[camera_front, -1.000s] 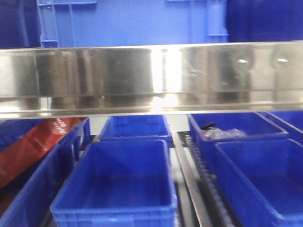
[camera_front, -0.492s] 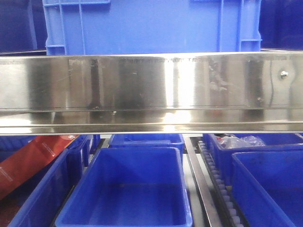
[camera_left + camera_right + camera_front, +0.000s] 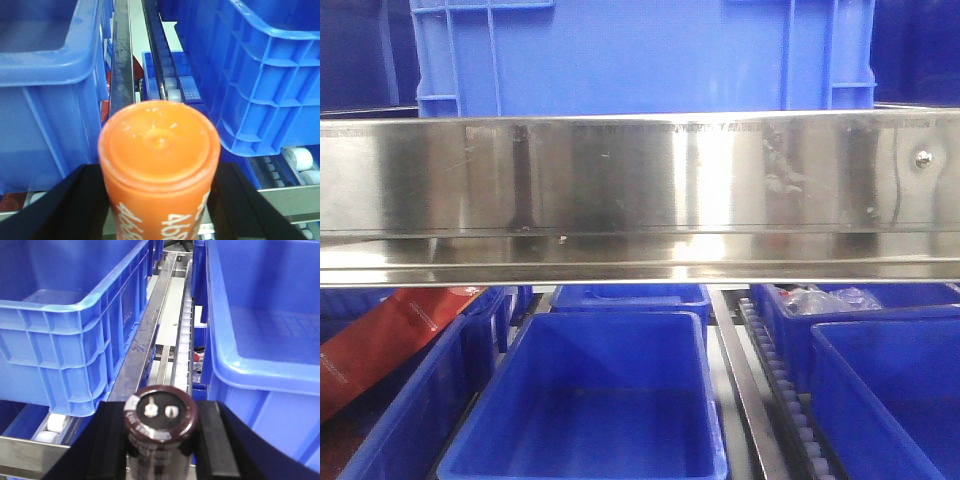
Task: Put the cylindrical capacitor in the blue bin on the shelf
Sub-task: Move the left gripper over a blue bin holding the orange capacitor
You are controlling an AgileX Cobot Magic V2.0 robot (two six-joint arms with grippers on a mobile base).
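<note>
The cylindrical capacitor (image 3: 161, 415), dark brown with two silver terminals on its top, stands upright between the black fingers (image 3: 112, 440) of my right gripper (image 3: 162, 440), which is shut on it. It hangs over the roller track between two blue bins (image 3: 70, 305). My left gripper (image 3: 159, 200) is shut on an orange cylinder (image 3: 159, 145) with white digits, held in front of more blue bins. In the front view the shelf's shiny steel rail (image 3: 640, 190) runs across the middle, with an empty blue bin (image 3: 610, 360) below it. Neither gripper shows in the front view.
A large blue crate (image 3: 640, 55) stands on the tier above the rail. A red package (image 3: 390, 335) lies in the lower left bin, and a bin at the right (image 3: 820, 300) holds clear bags. Roller tracks (image 3: 182, 340) and steel dividers (image 3: 121, 60) run between the bins.
Since a second ago the front view has shifted so the rail sits lower and the upper crate shows more. Over the last half second almost nothing moves.
</note>
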